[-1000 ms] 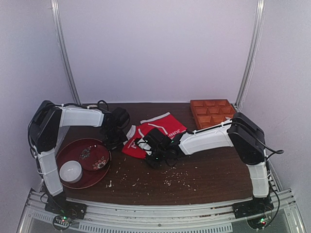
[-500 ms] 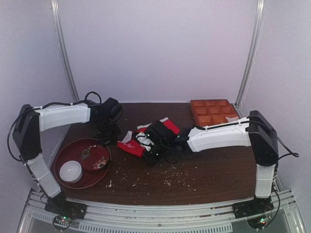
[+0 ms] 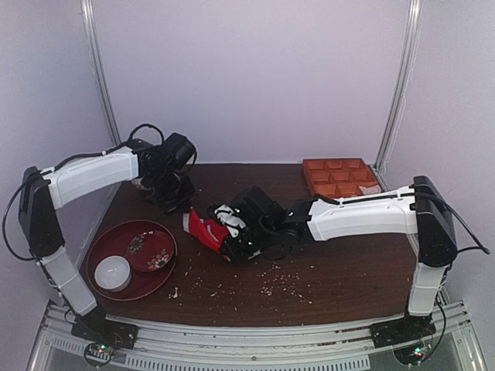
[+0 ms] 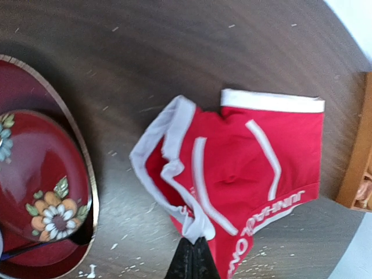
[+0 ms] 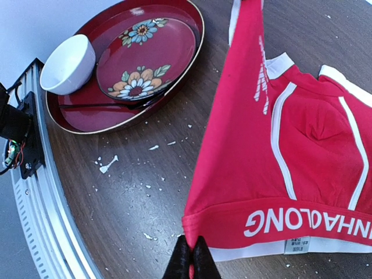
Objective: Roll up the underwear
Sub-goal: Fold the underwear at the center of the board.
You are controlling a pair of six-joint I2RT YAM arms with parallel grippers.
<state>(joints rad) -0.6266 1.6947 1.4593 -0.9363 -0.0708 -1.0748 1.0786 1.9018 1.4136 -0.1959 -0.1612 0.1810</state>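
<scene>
Right gripper [image 5: 190,257] of mine is clamped on the underwear [image 5: 290,163] at its lettered hem; my left gripper [image 4: 192,260] pinches the white trim, above the crumb-strewn table [image 5: 133,192].

The underwear [image 5: 302,157] runs off the right wrist view's right edge.

Diffuse, even light, shadows faint. Overhead view soft, grainy. Left wrist: sheen on table [image 4: 174,40] at 12 o'clock, blown-out white at 1. Right wrist: underwear [image 5: 232,174] crisp.
</scene>
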